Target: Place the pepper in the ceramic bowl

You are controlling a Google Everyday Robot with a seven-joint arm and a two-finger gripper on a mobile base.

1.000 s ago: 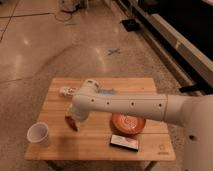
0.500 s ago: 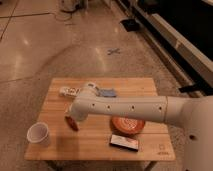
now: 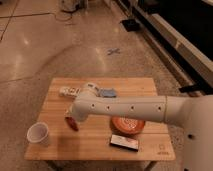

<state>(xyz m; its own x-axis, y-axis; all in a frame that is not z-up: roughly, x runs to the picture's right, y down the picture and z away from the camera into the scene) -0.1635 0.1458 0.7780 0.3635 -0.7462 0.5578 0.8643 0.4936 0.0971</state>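
One white robot arm [image 3: 130, 107] reaches across a light wooden table [image 3: 150, 90] from 3 o'clock toward 9 o'clock. Its gripper [image 3: 71, 120] is at the arm's far end, at about 8 o'clock from the table's middle. It is mostly hidden by the wrist, so I cannot tell whether it is open or closed, or whether it has a grip on anything.

The small dark red tapered pepper [image 3: 73, 125] shows right at the gripper's tip, at a tilt. Whether it rests on the wood or is lifted off it cannot be told.

The round shallow orange-red ceramic bowl [image 3: 128, 125], with a pale swirl inside, stands at 4 o'clock from the table's middle. It is partly covered by the arm and well apart from the pepper.

A flat rectangular black-and-white packet [image 3: 124, 142] lies just beside the bowl at its 6 o'clock. A white cup [image 3: 38, 134] stands upright at 8 o'clock near the table's front corner. At 11 o'clock lie a second pale packet [image 3: 69, 91] and a blue crumpled item [image 3: 107, 92].
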